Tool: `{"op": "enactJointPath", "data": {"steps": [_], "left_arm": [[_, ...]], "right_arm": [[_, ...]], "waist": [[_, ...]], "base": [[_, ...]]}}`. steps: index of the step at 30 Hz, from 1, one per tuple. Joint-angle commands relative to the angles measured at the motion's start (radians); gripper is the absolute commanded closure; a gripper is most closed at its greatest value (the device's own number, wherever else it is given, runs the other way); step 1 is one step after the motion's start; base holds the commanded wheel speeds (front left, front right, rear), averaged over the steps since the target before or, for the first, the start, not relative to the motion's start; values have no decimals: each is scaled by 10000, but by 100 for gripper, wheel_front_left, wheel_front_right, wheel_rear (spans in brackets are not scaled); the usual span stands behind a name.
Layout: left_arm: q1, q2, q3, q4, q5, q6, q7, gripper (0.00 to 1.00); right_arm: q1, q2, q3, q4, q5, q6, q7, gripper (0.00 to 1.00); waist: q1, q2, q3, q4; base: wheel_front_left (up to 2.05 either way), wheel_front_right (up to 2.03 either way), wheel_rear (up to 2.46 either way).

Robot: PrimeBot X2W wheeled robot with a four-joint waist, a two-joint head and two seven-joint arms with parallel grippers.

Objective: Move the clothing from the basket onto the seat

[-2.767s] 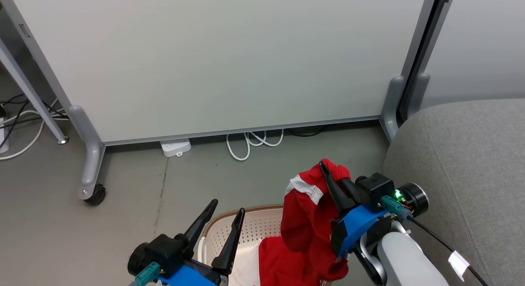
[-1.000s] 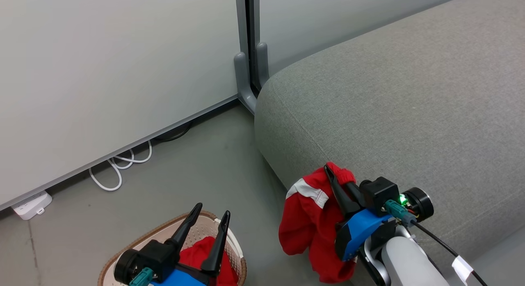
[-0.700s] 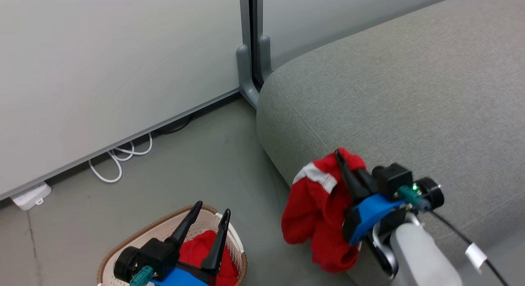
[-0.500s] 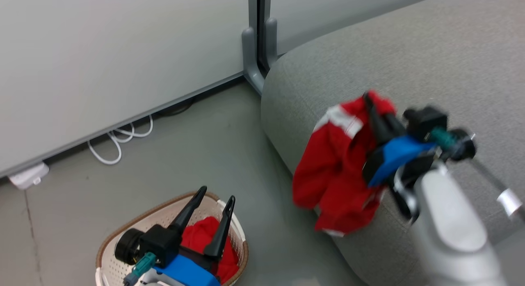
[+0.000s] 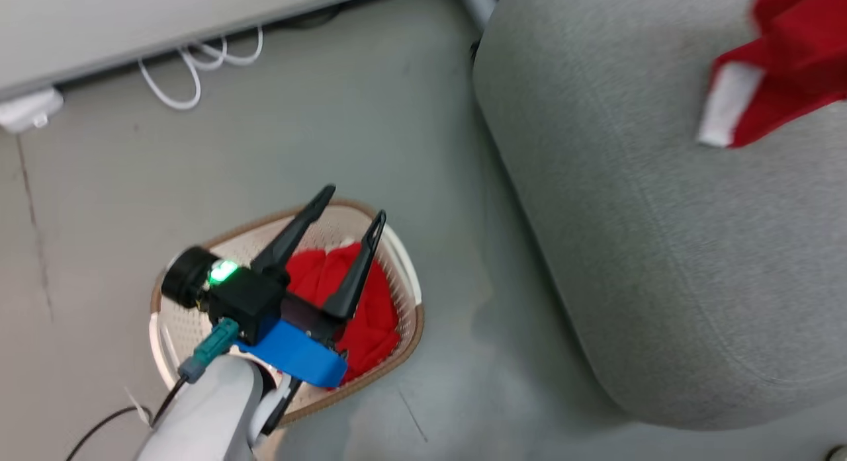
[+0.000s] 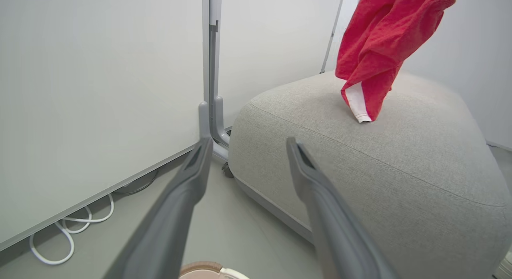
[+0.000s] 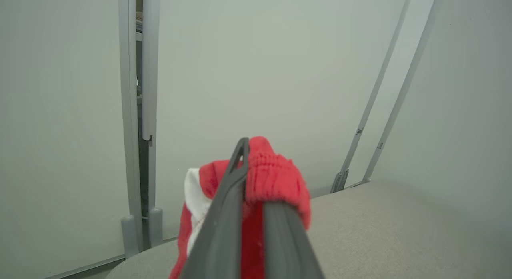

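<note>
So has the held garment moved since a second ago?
Yes. The garment was down beside the seat, at its front edge; now it hangs over the seat's top, farther in.

- Head view: the held garment (image 5: 781, 71) is blurred and cut off by the upper right corner. The seat (image 5: 628, 249) runs off the top and right edges.
- Head view: the left gripper (image 5: 355, 202) and its forearm (image 5: 205, 415) hide much of the basket (image 5: 417, 322) and part of the garment inside it (image 5: 377, 322).
- Left wrist view: the held garment's top is cut off; the basket shows as a sliver of rim at the bottom edge.
- Right wrist view: fabric covers one fingertip of the right gripper (image 7: 256, 175).
</note>
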Motion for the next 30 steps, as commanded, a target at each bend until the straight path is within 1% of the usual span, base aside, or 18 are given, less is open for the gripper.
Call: {"op": "enactJointPath", "data": {"steps": [1,3,6,8,13,17,19,28,29,30], "left_arm": [[-360,132,-7,-155,87,-39,-34,0],[-629,152,24,-332,115,-39,-34,0],[-897,200,116,-592,206,-39,-34,0],[-982,252,122,-728,315,-39,-34,0],[-1023,603,-40,-736,462,-39,-33,0],[-958,637,-1,-763,354,-24,-33,0],[-866,592,-6,-730,333,-15,-33,0],[-657,310,-28,-616,167,-20,-33,0],[-629,277,-26,-593,166,-21,-33,0],[-579,199,10,-547,120,-23,-33,0]], "right_arm": [[-291,-285,-448,4,-142,-3,-95,100],[-370,-513,-978,149,-308,-3,-134,100],[-179,-530,-1514,566,-287,-3,-286,100],[106,-397,-1774,941,-375,-3,-564,100],[659,315,-2616,2194,-1017,-3,-1388,100],[961,497,-2715,3082,-1410,-5,-1969,100],[1088,455,-2736,3390,-1551,-5,-2226,100],[1407,365,-2738,4011,-2090,-5,-2722,100],[1451,331,-2702,4038,-2180,-5,-2764,66],[1532,305,-2584,4097,-2297,-5,-2846,0]], "waist": [[-2,0,1277,780],[-2,0,1666,951],[-2,0,2200,1078],[-2,0,2480,1096],[-2,0,2818,1054],[-2,0,2743,1098],[-2,0,2640,1122],[-2,0,2010,1191],[-2,0,1921,1199],[-2,0,1727,1227]], "base": [[0,0,0],[0,0,0],[0,0,0],[0,0,0],[0,0,0],[0,0,0],[0,0,0],[0,0,0],[0,0,0],[0,0,0]]}}
